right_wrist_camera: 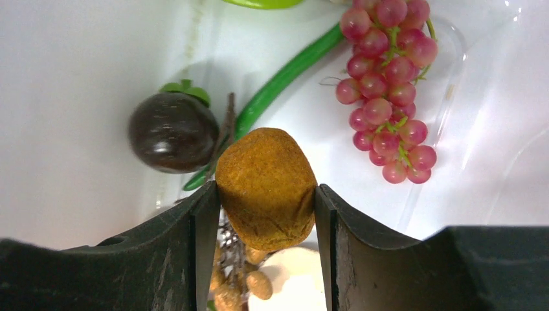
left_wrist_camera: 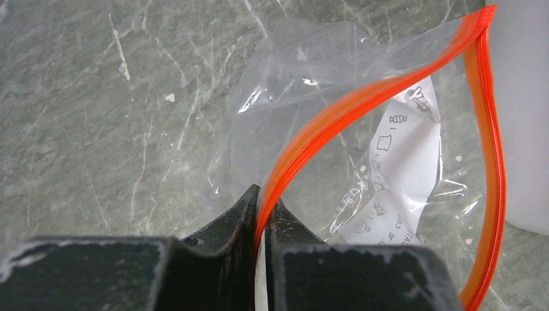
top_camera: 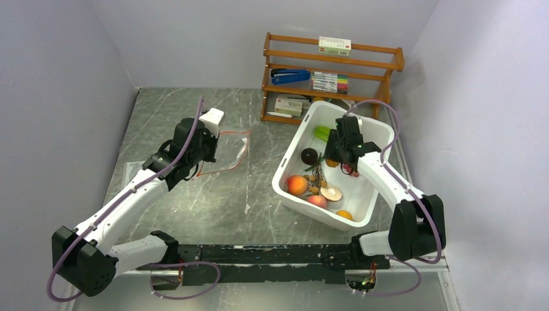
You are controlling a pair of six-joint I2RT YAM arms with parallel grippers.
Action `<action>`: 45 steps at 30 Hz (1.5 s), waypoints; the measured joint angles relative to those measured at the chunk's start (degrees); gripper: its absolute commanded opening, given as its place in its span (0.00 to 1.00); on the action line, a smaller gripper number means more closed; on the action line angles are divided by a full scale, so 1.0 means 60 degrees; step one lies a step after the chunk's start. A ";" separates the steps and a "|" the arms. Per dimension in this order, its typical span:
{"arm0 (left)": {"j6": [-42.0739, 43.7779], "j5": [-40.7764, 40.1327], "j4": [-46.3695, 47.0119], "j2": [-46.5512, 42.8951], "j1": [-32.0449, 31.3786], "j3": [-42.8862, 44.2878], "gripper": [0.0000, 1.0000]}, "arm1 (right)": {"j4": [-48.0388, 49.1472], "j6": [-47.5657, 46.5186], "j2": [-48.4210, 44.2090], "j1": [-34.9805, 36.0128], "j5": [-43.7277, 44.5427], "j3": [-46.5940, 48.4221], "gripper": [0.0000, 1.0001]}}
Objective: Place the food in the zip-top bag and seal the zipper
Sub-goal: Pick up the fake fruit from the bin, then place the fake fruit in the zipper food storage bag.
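My left gripper (left_wrist_camera: 264, 207) is shut on the red-orange zipper (left_wrist_camera: 362, 100) of the clear zip-top bag (left_wrist_camera: 311, 58), whose mouth gapes open; in the top view the gripper (top_camera: 206, 144) holds the bag (top_camera: 226, 152) over the table at left centre. My right gripper (right_wrist_camera: 265, 189) is shut on a golden-brown fuzzy oval food (right_wrist_camera: 267, 175) inside the white bin (top_camera: 285, 172). Around it lie a red grape bunch (right_wrist_camera: 388, 91), a green pod (right_wrist_camera: 285, 78), a dark round fruit (right_wrist_camera: 171, 133), a brown berry cluster on twigs (right_wrist_camera: 239, 285) and a pale bulb (right_wrist_camera: 294, 285).
A wooden shelf (top_camera: 330, 74) with a blue stapler (top_camera: 289, 76), pens and small boxes stands at the back, close behind the bin. A peach-coloured fruit (top_camera: 297, 185) and other toy foods lie in the bin's near end. The bin wall (left_wrist_camera: 524, 97) is beside the bag's mouth.
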 measured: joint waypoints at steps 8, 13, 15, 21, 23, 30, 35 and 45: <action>0.0000 0.0007 0.0051 -0.0051 0.0000 -0.0058 0.07 | -0.0510 0.0095 -0.0816 0.1304 0.0310 0.1147 0.41; 0.0000 0.0036 0.0069 -0.0051 0.0000 -0.0058 0.07 | -0.0339 0.0244 -0.1166 0.2408 -0.0047 0.1749 0.42; 0.0000 0.0106 0.0076 -0.0062 0.0000 -0.0062 0.07 | -0.0127 0.0328 -0.1286 0.2834 -0.0393 0.1785 0.41; 0.0000 0.0503 0.0153 -0.0124 0.0000 -0.0102 0.07 | 0.1268 0.0918 -0.1421 0.4036 -0.2007 0.1738 0.41; 0.0000 0.0565 0.0186 -0.0186 0.0000 -0.0113 0.07 | 0.1953 0.1191 -0.1421 0.4353 -0.2452 0.1668 0.41; 0.0000 0.0707 0.0277 -0.0262 0.0000 -0.0120 0.07 | 0.4105 0.1916 -0.0801 0.5380 -0.3359 0.1654 0.41; -0.0004 0.0732 0.0280 -0.0273 0.0000 -0.0120 0.07 | 0.4801 0.2248 0.0219 0.5956 -0.3453 0.1745 0.41; -0.0011 0.0849 0.0353 -0.0372 0.0000 -0.0175 0.07 | 0.5016 0.2590 0.1089 0.6040 -0.2943 0.1858 0.47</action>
